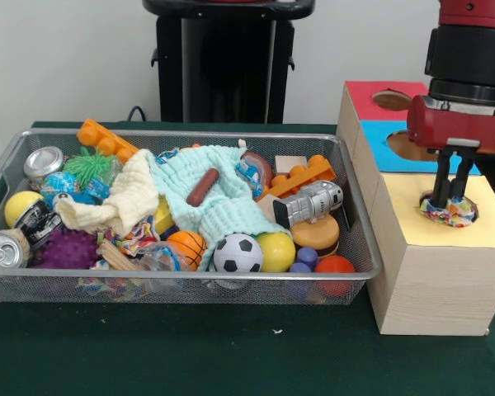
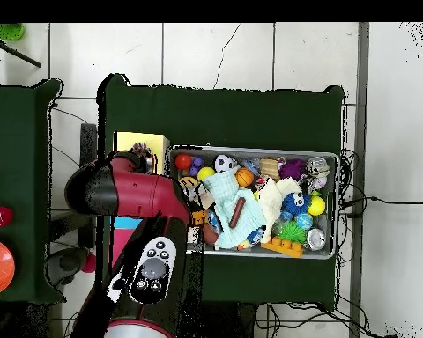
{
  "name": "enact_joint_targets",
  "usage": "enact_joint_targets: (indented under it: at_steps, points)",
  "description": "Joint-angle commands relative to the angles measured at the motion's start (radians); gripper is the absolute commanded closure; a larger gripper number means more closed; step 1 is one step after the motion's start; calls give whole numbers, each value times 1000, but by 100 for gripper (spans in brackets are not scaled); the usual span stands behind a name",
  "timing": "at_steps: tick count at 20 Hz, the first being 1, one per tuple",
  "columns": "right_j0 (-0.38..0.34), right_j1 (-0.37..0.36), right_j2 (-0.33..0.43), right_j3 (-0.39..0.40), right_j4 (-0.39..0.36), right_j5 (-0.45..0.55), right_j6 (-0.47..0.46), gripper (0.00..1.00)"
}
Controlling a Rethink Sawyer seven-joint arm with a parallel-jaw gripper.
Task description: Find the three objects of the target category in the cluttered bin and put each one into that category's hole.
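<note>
My tool (image 1: 451, 198) hangs down at a slight tilt over the yellow-topped box (image 1: 433, 264), fingers drawn narrow and pinching a multicolour patterned fabric piece (image 1: 450, 213) that sits in the box's round hole (image 1: 470, 216). The wire bin (image 1: 359, 227) stands just beside the box on the green worktop (image 1: 231, 355). From overhead my arm (image 2: 131, 195) covers the tool and part of the box; about half of the yellow top shows.

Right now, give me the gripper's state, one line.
Gripper: fingers close together, down at the yellow-topped box's hole, on the multicolour fabric piece sitting in it; appears shut on it.
</note>
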Motion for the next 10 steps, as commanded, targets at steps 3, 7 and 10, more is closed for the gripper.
enact_joint_targets:
  at_steps: [3,7,10]
  points:
    - [-26,46,83,15,36,89,208,100]
    - [-22,45,74,4,28,103,195,0]
    - [-25,36,75,-1,28,146,189,0]
